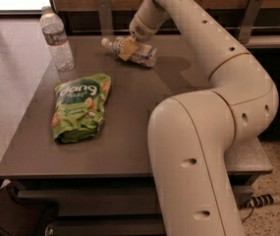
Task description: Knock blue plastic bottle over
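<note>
The blue plastic bottle [138, 54], clear with a white cap and a large white label, lies on its side on the grey table [129, 127] near the far edge, cap pointing left. My gripper [127, 48] with yellowish fingers rests right at the bottle's middle, touching or just over it. The white arm reaches in from the right and above.
A ribbed clear water bottle [57, 38] with a narrow label band stands upright at the table's far left corner. A green snack bag [80, 106] lies flat on the left middle. A wall with metal brackets runs behind the table. A power strip [269, 198] lies on the floor at right.
</note>
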{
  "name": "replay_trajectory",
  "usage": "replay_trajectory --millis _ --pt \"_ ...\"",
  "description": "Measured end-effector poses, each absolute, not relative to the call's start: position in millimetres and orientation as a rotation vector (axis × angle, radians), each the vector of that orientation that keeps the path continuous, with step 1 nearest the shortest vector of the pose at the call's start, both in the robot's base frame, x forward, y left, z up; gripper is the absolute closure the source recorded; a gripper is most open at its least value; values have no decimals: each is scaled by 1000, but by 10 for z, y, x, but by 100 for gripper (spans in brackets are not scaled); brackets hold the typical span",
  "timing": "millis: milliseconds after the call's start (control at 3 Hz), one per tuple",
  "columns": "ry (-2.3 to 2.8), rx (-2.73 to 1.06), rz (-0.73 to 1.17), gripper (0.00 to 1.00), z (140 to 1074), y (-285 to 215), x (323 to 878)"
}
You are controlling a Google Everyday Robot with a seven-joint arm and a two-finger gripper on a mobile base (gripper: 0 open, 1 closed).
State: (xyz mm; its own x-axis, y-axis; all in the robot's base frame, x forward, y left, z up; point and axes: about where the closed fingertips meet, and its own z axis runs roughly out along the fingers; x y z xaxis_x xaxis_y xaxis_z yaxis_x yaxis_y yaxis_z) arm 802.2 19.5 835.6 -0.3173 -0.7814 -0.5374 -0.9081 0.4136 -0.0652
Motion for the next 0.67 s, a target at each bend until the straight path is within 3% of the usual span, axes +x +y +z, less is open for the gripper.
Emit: replay_trajectory --millis 667 --pt "2181 -1434 342 29 8345 203 8023"
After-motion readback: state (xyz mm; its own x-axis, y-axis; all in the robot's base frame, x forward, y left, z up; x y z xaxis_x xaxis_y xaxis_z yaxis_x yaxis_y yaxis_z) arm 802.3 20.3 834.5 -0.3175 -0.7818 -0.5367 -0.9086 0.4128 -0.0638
